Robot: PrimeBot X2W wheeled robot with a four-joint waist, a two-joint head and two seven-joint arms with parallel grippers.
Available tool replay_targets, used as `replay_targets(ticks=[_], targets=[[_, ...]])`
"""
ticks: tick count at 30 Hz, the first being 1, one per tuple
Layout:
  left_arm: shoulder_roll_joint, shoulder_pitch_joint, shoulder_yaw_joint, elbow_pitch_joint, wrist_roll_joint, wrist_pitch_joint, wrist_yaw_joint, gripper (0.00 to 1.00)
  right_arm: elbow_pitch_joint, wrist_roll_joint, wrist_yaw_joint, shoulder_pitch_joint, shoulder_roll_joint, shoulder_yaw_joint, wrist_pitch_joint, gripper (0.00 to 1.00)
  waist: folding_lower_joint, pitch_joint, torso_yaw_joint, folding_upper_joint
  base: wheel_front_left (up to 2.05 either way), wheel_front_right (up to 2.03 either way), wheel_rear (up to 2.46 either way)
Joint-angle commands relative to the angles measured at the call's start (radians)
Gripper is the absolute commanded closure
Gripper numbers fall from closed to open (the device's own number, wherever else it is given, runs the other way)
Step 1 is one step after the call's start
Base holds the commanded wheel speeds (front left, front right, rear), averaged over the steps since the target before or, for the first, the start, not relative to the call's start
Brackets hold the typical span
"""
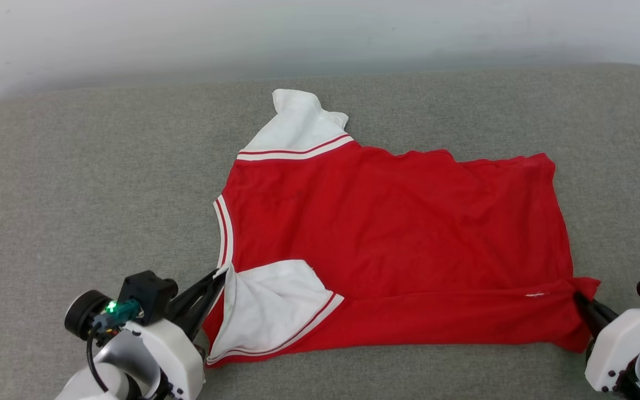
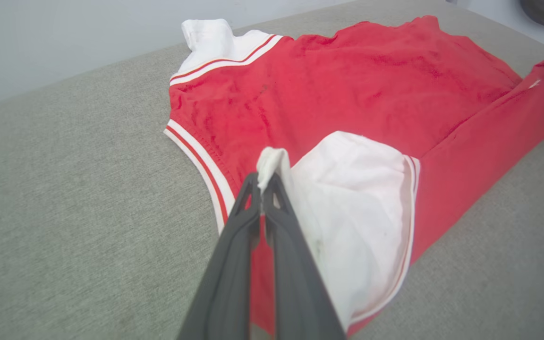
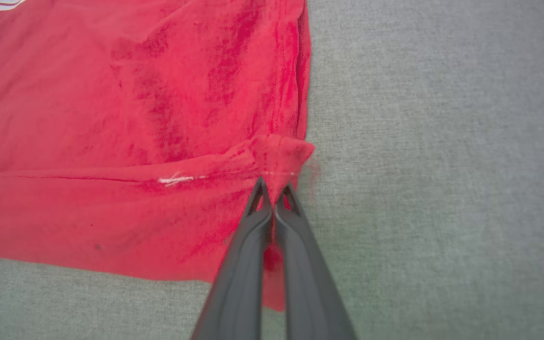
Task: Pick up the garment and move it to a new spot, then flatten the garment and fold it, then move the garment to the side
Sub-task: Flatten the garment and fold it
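Grey surface (image 1: 75,183), jaws tight on garment (image 1: 398,222)

Jaws of the right gripper (image 3: 274,189) pinch a bunched corner of the red garment (image 3: 111,108) on grey cloth (image 3: 442,141).

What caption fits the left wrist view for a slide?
The left gripper pinches the red T-shirt by its white sleeve.
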State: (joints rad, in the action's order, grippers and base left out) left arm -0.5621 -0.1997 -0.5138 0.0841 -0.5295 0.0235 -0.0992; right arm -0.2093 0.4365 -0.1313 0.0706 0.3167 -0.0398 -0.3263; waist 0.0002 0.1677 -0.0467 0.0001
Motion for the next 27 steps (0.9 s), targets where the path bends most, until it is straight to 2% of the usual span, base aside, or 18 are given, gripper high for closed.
replay_targets(ticks=[1, 7, 8, 9, 14, 18, 23, 27], targets=[[0.004, -0.021, -0.005, 0.013, 0.007, 0.004, -0.005, 1.00, -0.010, -0.009, 0.001, 0.020, -0.002, 0.003, 0.004, 1.00, -0.0002, 0.003, -0.002, -0.0001, 0.00, 0.00, 0.00], [0.019, -0.090, -0.053, 0.132, 0.021, -0.003, -0.020, 1.00, -0.063, -0.020, 0.001, 0.060, -0.002, 0.029, 0.010, 1.00, -0.0002, 0.014, -0.008, -0.0001, 0.00, 0.00, 0.00], [0.021, -0.101, -0.058, 0.149, 0.029, 0.005, -0.021, 0.51, -0.071, -0.020, 0.001, 0.063, -0.001, 0.039, 0.003, 0.77, -0.0002, 0.015, -0.009, -0.0001, 0.00, 0.00, 0.00], [0.028, -0.111, -0.061, 0.171, 0.032, 0.012, -0.021, 0.00, -0.078, -0.015, 0.001, 0.067, -0.003, 0.043, 0.005, 0.00, -0.0002, 0.014, -0.011, -0.0001, 0.00, 0.00, 0.00], [0.060, -0.130, -0.059, 0.256, 0.037, 0.061, -0.003, 0.00, -0.090, -0.036, 0.001, 0.087, -0.001, 0.038, 0.047, 0.00, -0.0002, -0.002, -0.014, -0.0001, 0.00, 0.00, 0.00], [0.085, -0.082, -0.020, 0.274, -0.005, 0.121, 0.030, 0.00, -0.057, -0.057, 0.001, 0.074, 0.016, 0.085, 0.051, 0.00, -0.0002, -0.035, -0.022, -0.0001, 0.00, 0.00, 0.00], [0.088, 0.001, 0.039, 0.211, -0.055, 0.173, 0.091, 0.00, 0.019, -0.076, 0.001, 0.025, 0.031, 0.079, 0.035, 0.00, -0.0002, -0.067, -0.020, -0.0001, 0.00, 0.00, 0.00], [0.079, 0.087, 0.069, 0.118, -0.089, 0.175, 0.140, 0.00, 0.082, -0.099, 0.001, -0.031, 0.011, 0.042, -0.036, 0.00, -0.0002, -0.079, -0.016, -0.0001, 0.00, 0.00, 0.00]])
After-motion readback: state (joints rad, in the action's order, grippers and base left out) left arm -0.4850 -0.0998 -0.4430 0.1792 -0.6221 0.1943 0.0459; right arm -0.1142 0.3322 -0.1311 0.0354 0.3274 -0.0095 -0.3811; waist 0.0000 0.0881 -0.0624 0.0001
